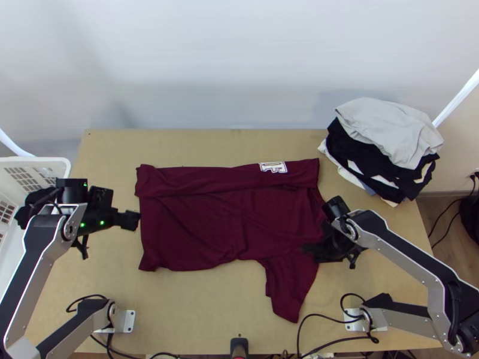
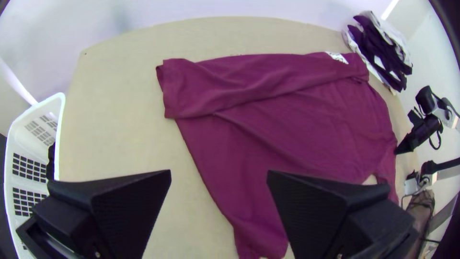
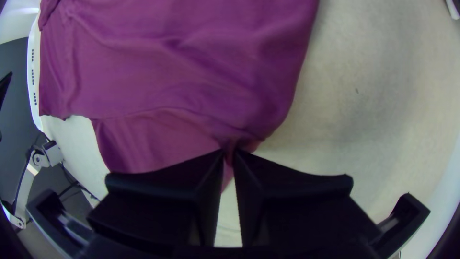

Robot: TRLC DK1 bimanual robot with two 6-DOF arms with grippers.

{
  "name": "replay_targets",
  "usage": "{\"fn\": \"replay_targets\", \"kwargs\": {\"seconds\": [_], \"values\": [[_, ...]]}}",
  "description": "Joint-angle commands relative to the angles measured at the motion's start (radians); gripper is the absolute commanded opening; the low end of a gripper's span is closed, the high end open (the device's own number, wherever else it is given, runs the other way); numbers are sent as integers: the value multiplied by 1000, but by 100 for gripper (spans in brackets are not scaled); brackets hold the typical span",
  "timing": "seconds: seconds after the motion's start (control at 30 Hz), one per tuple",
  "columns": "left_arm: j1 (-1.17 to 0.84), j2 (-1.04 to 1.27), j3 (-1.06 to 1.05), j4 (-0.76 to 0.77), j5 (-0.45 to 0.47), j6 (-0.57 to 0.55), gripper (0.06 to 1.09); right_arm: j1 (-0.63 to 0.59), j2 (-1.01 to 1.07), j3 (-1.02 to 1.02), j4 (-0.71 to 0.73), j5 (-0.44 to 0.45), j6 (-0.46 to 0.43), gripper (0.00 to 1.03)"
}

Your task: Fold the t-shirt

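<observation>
Your right fingers point(image 3: 240, 165) gripped the t-shirt point(image 1: 200, 233) by its sleeve; lying lengthwise left to right, its hem was just right of your open left fingers point(image 1: 128, 220).

T-shirt point(image 1: 209, 221) partly hidden by right gripper point(image 1: 310, 248), basket point(image 1: 45, 160) cut off at edge

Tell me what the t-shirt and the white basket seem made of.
The t-shirt seems matte knit fabric, possibly cotton, from its soft folds and creases. The basket looks like smooth moulded plastic, given its rounded corner and neat grids of openings.
</observation>
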Motion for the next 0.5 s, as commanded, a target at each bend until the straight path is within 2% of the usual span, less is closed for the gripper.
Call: {"fn": "replay_targets", "kwargs": {"seconds": [0.0, 0.13, 0.2, 0.33, 0.47], "values": [[-4, -23, -49, -84, -3, 178, 103, 11, -31, -35, 0, 0, -17, 3], [-7, -26, -50, -259, -1, 400, 103, 8, -49, -42, -5, 2, -19, 3], [-54, -20, -52, -339, -18, 458, 103, 8, -53, -43, -5, 0, -17, 3], [-152, 3, -98, -396, -100, 503, 103, 11, -60, -37, -5, 0, -14, 3], [-218, 31, -170, -341, -161, 503, 103, 8, -76, -37, -8, 0, -12, 3]]}}
